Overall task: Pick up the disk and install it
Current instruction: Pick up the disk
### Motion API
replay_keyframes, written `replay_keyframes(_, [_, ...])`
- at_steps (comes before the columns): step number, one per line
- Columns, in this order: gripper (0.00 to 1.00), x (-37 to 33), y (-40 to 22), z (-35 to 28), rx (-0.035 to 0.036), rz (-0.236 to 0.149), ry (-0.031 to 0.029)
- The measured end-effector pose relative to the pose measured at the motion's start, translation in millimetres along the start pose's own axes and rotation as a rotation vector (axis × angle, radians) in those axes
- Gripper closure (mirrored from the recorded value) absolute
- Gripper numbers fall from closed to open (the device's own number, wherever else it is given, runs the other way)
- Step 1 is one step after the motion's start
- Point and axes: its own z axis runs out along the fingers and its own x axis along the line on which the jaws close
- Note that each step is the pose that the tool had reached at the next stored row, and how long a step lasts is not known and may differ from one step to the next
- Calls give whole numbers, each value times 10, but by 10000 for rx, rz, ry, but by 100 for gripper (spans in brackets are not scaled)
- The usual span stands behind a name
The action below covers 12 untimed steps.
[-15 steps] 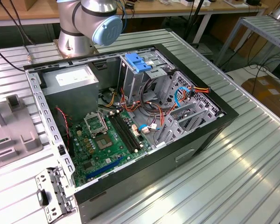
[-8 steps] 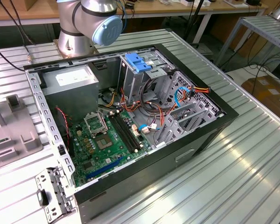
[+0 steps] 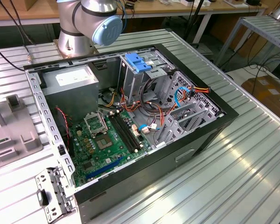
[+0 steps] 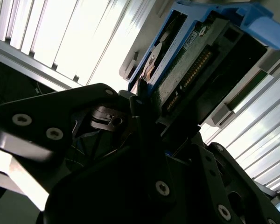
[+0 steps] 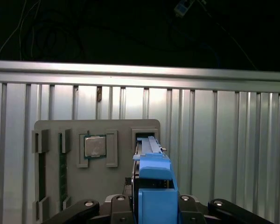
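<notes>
The table [image 4: 51, 37] was washed white by glare in the second wrist view. The exterior view was lit evenly.

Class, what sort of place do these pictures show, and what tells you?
Probably a robotics lab bench for computer assembly: a robot arm's base on a ribbed metal table, an open computer case, and a grey parts fixture.

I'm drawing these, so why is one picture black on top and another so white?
First wrist view: past the table it is unlit, so black; the disk is clearly lit. Second wrist view: the table glares white, and the disk looks shaded. Exterior view: even light, soft sheen on the table.
</notes>
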Motion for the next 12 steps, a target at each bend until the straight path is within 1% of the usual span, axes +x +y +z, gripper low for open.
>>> replay_keyframes(12, [64,-1,1,-23,-1,0,0])
